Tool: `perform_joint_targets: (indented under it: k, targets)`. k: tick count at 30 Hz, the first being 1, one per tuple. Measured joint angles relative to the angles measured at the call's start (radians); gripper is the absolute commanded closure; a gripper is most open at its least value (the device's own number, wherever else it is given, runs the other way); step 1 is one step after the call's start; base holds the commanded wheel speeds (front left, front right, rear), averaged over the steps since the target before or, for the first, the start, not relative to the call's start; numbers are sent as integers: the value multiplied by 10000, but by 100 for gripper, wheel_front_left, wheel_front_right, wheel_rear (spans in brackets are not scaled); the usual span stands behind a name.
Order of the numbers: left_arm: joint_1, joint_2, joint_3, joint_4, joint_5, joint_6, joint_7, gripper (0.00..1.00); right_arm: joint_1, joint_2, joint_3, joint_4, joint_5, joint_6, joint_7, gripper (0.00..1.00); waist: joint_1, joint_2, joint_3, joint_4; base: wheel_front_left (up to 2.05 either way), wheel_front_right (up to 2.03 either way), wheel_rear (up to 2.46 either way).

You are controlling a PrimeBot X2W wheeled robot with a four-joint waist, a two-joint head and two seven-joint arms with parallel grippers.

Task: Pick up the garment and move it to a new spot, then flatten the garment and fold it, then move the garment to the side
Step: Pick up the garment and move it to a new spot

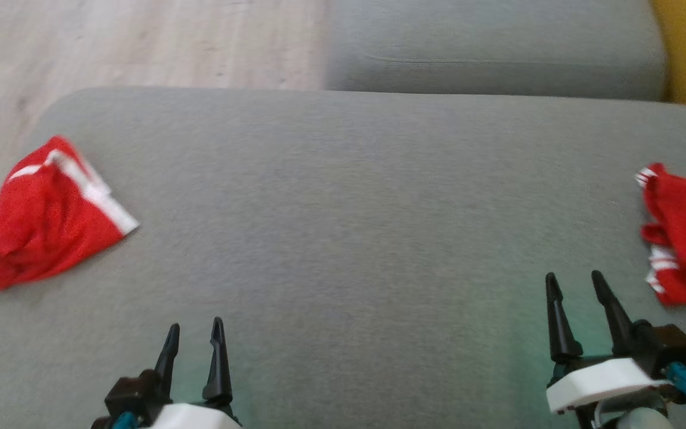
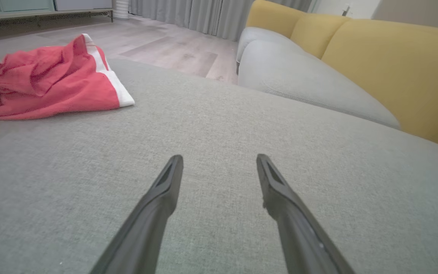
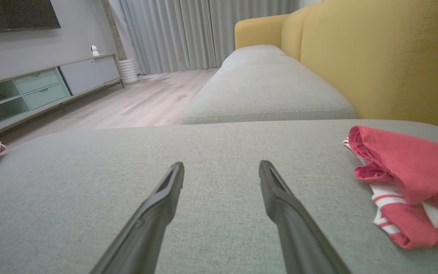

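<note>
Grey cushion (image 1: 343,196): your red garment (image 1: 45,220) lies far left, white hem facing centre; a second red heap (image 1: 685,238) lies far right. Both left gripper (image 1: 195,325) and right gripper (image 1: 574,275) hold fingers apart, empty.

A home living room: a sofa (image 3: 242,144) with grey seat cushions (image 3: 268,95) and yellow backrests (image 3: 386,57); pale wood-plank floor (image 3: 146,102); long grey curtains (image 3: 188,34) reaching the floor; a dark television (image 3: 13,15) on the wall above a low media cabinet (image 3: 44,87) with pale green drawers; a small white camera (image 3: 94,49) on its top.
</note>
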Motion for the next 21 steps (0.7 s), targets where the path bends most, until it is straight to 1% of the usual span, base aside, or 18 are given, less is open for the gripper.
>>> perform_joint_targets:
  k: [2,6,13,15,18,21]
  targets:
    - [-52,0,-21,-10,25,-25,0,0,1,-2,-71,-67,-15,0,0,0,0,0,-6,325,0,0,0]
    - [-164,36,56,-115,61,-8,0,0,7,0,10,-150,-12,0,-2,0,0,0,-37,1207,0,0,0]
    - [-91,293,405,-506,92,176,-27,0,3,0,466,-169,58,0,77,0,0,0,-125,3039,0,0,0]
    - [49,320,662,-734,71,332,-27,0,-28,0,732,-182,56,0,140,0,0,0,-138,3497,0,0,0]
    - [496,334,1101,-1101,-10,439,-27,0,-127,2,1145,-219,12,0,255,0,0,0,-87,3964,0,0,0]
    - [883,301,1352,-1432,0,554,-27,0,-381,2,1356,-215,-21,0,351,0,0,0,54,4147,0,0,0]
